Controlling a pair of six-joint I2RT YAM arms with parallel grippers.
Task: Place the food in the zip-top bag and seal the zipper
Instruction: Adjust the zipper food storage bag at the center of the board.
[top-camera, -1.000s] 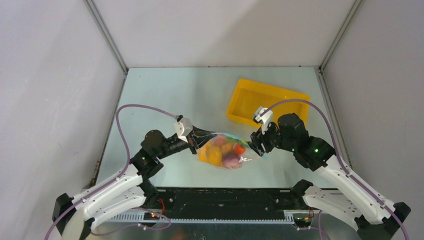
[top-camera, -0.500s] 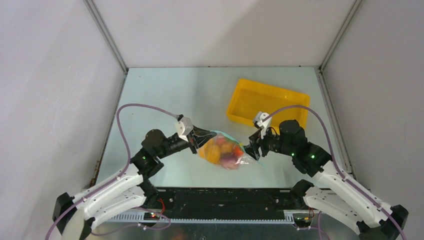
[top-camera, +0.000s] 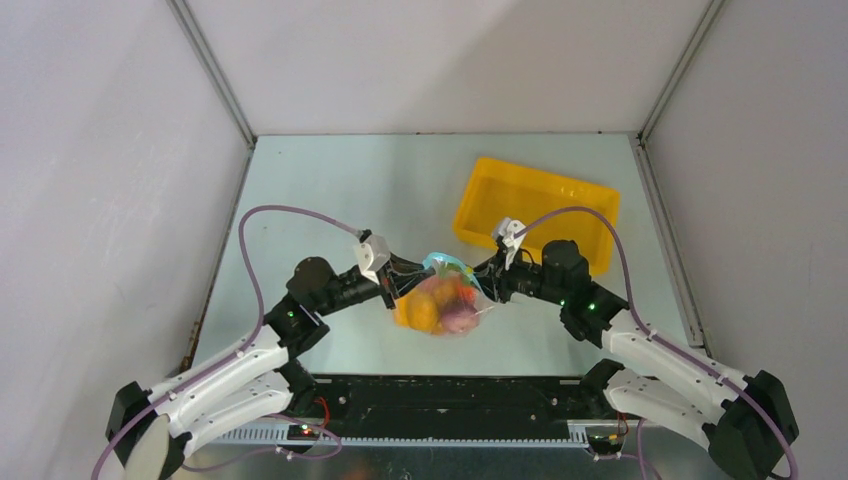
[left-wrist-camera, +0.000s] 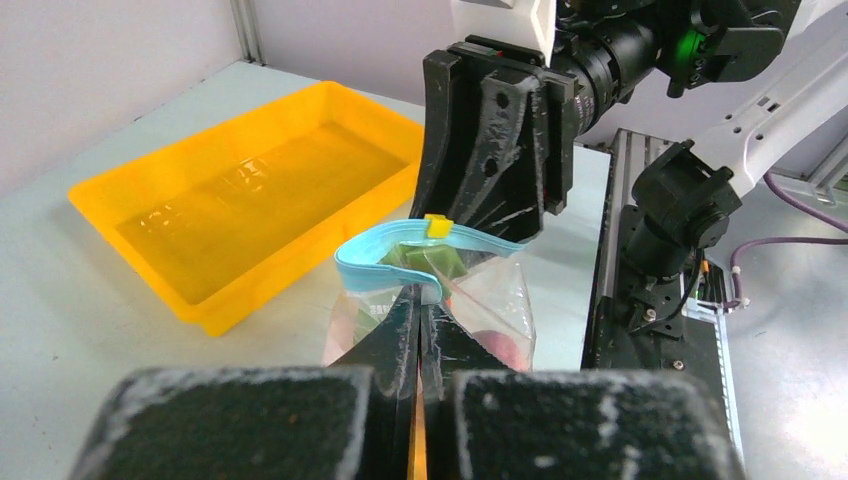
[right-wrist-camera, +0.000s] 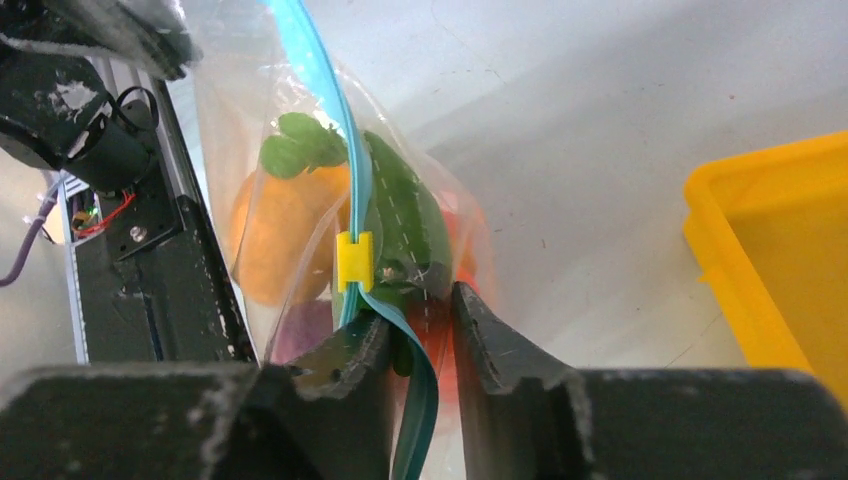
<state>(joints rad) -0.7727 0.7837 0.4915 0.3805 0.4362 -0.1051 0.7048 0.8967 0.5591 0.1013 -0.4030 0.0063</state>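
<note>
The clear zip-top bag (top-camera: 440, 305) hangs bunched between both grippers, just above the table. Inside it is the food: an orange fruit (right-wrist-camera: 285, 235), a green leaf (right-wrist-camera: 300, 140), a round red tomato (right-wrist-camera: 458, 250) and a purple onion (right-wrist-camera: 300, 325). The teal zipper (right-wrist-camera: 350, 190) carries a yellow slider (right-wrist-camera: 354, 262) and bows upward (left-wrist-camera: 385, 262). My left gripper (left-wrist-camera: 420, 300) is shut on the bag's edge just below the strip. My right gripper (right-wrist-camera: 415, 335) straddles the strip's other end behind the slider. Its jaws are narrow but still apart.
A yellow tray (top-camera: 530, 210) stands at the back right, close behind the right gripper, with no food showing in it (left-wrist-camera: 250, 190). The black base rail (top-camera: 450, 395) runs along the near edge. White enclosure walls stand on three sides.
My right gripper slid left along the bag's mouth and its jaws narrowed. The bag bunched up and the zipper now arches. The left gripper kept its hold.
</note>
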